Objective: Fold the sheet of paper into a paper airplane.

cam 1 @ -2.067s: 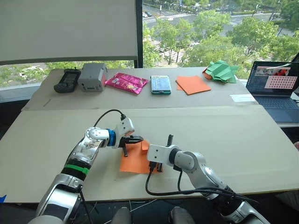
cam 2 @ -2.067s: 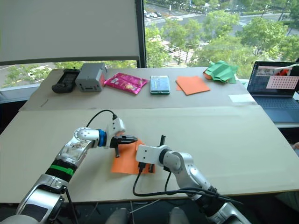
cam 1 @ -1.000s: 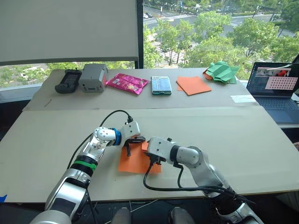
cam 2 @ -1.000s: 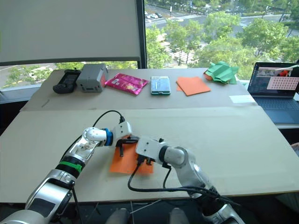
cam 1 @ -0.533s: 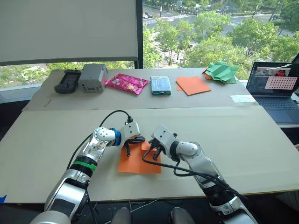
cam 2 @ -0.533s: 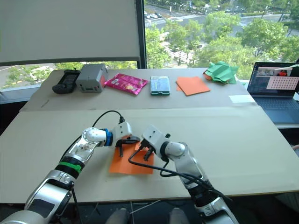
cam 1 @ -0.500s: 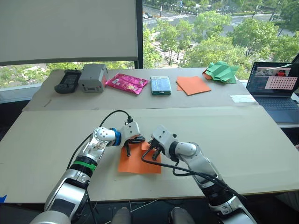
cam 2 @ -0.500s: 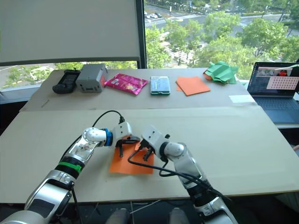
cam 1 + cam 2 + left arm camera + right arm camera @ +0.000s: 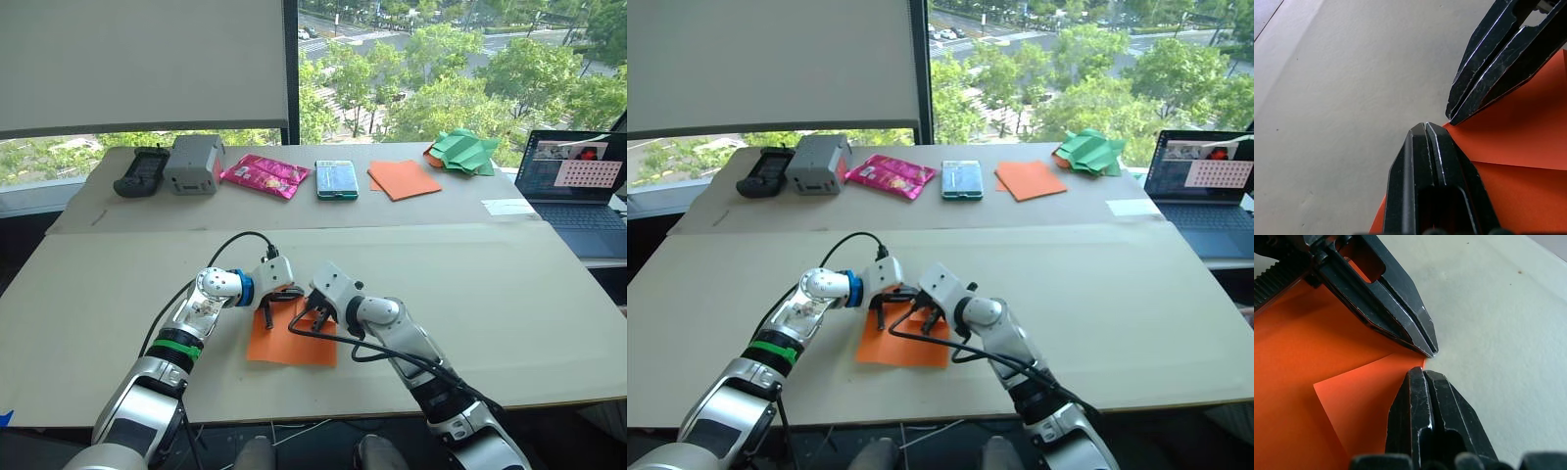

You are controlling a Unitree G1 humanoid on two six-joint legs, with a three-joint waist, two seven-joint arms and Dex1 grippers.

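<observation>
The sheet of paper (image 9: 291,338) lies flat on the near table (image 9: 509,294), close to its front edge and directly ahead of me, with one small corner flap already turned over at its far edge. Both grippers meet at that far edge: in the wrist views the left gripper (image 9: 1424,128) and the right gripper (image 9: 1417,373) stand tip to tip, almost touching, right where the folded corner reaches the paper's border. Both are clenched, fingers pressed together with nothing between them; I read them as pressing down on the paper rather than pinching it. The body of the sheet runs from those tips back toward me, so any fold has to be drawn toward the near side. Neither arm is clearly nearer; they share one point, left arm coming in from the left, right arm from the right. Compared with two seconds ago, the right arm has swung forward: its gripper then sat over the sheet's near right part, well apart from the left one. The left gripper has barely shifted. The airplane is hardly begun, I judge.
</observation>
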